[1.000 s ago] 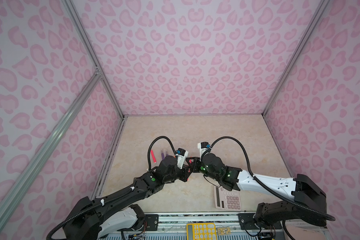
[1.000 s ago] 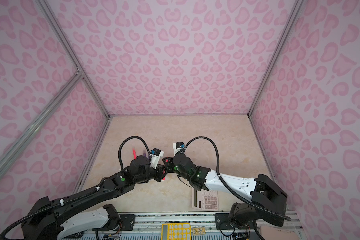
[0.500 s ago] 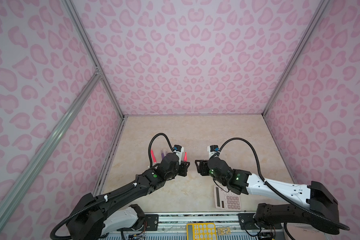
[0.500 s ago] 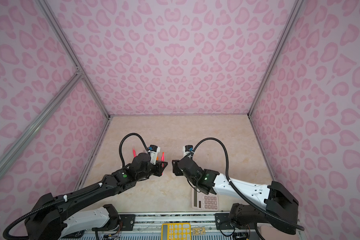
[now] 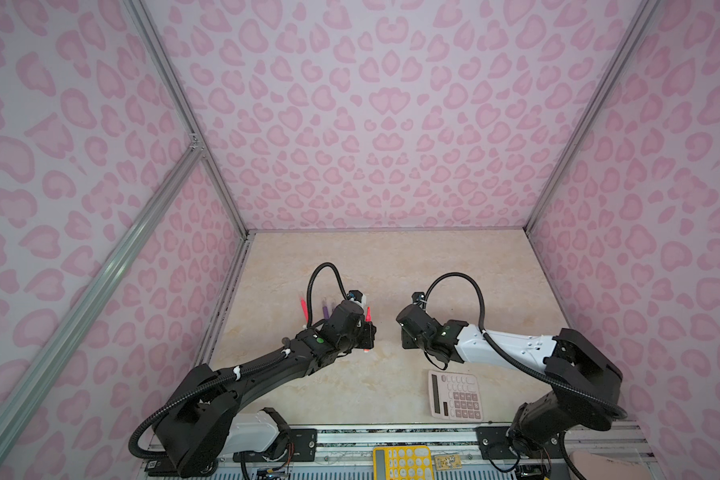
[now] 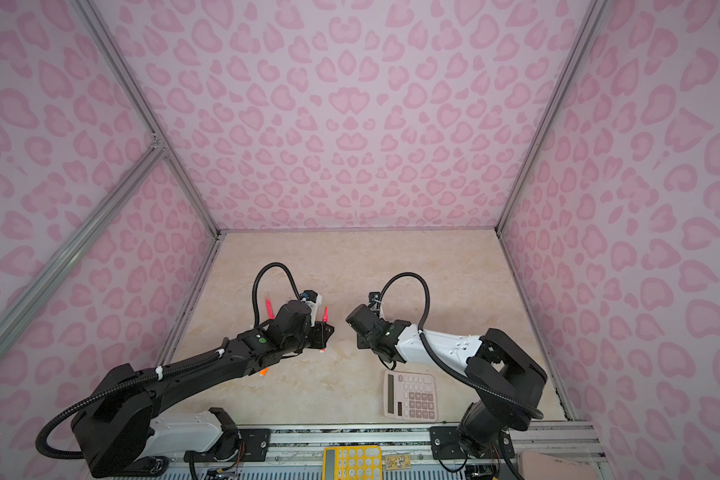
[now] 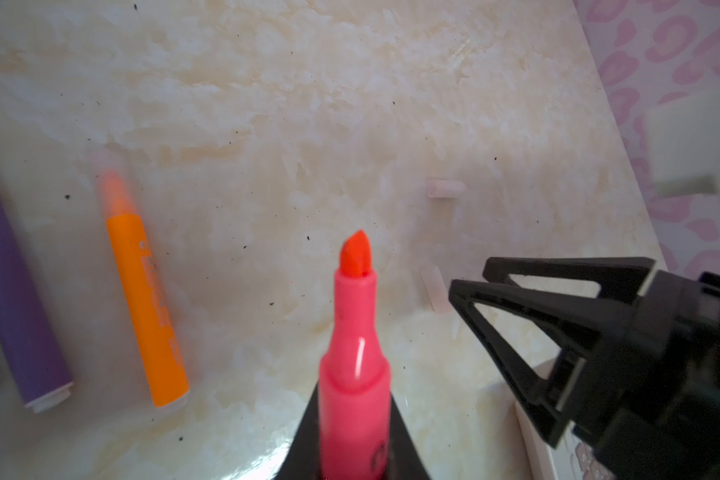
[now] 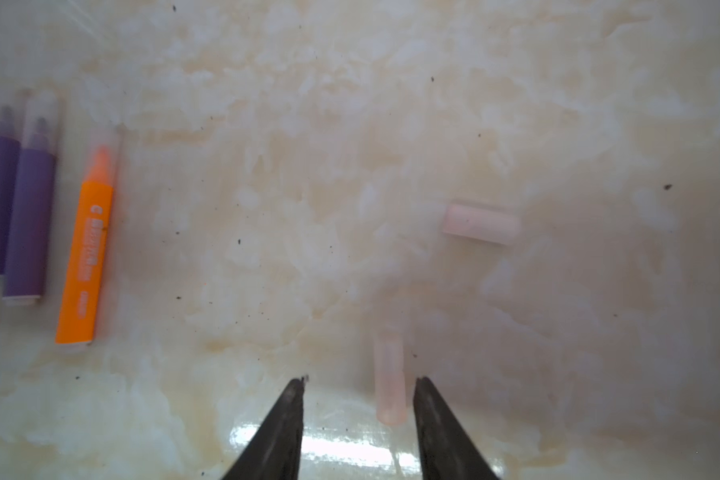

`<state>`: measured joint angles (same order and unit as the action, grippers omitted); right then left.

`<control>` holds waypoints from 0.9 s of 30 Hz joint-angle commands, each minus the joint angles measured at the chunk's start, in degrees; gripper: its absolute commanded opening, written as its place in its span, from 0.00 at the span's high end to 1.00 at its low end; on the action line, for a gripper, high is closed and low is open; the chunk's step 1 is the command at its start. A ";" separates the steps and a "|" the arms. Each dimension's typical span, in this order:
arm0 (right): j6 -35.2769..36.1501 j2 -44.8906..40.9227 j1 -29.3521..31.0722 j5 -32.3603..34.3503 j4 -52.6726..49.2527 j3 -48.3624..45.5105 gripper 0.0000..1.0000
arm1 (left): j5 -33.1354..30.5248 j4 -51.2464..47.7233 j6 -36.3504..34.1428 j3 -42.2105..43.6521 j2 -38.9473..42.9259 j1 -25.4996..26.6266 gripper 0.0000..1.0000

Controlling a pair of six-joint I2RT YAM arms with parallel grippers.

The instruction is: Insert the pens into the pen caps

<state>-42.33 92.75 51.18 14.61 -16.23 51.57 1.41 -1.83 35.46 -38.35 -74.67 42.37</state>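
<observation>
The left pincer (image 5: 366, 336) is closed tight on a pink-red pen (image 7: 354, 332). The pen is gripped at the barrel, and its bare tip is left sticking out past the fingertips.

The right pincer (image 8: 360, 385) is held at a middling gap with nothing gripped. A clear cap (image 8: 388, 378) is seen lying on the table (image 8: 391, 104) between its two fingers, closer to one of them; whether it is touched cannot be told. A second cap (image 8: 481, 224) is found a little beyond the tips, off to that same side. An orange pen (image 8: 86, 253) and two purple pens (image 8: 30, 216), all capped, are laid side by side well off to the other side.

In both top views the two pincers are faced toward each other, with a bare strip of table between them. A calculator (image 5: 454, 395) is placed nearer the table's front edge than the right pincer, beside its arm. The walls (image 5: 391, 124) are seen well apart from both pincers.
</observation>
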 commanded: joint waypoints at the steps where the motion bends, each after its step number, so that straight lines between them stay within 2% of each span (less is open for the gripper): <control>1: 2.44 2.07 -0.89 -0.49 -3.25 0.47 0.56 | 0.18 -0.14 -0.02 -0.78 0.44 -0.04 0.97; 10: 4.53 8.54 -2.66 -4.33 -2.58 2.20 0.63 | 0.49 -0.04 -0.48 -0.54 1.82 -0.01 0.97; 15: 4.48 9.53 -2.67 -4.53 -2.93 3.28 0.73 | 0.34 -0.31 -0.66 -0.42 2.42 -0.03 0.97; 19: 3.92 8.57 -2.66 -4.15 -2.28 2.04 0.78 | 0.59 -0.37 -0.65 -0.37 3.03 -0.01 0.97; 27: 3.56 7.52 -2.54 -4.15 -2.06 0.96 0.76 | 0.61 -0.55 -0.75 -0.09 3.99 -0.08 0.97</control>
<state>-38.41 100.29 48.62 10.96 -16.03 53.47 1.65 -2.26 35.20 -38.35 -71.29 42.35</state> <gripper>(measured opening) 0.238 0.178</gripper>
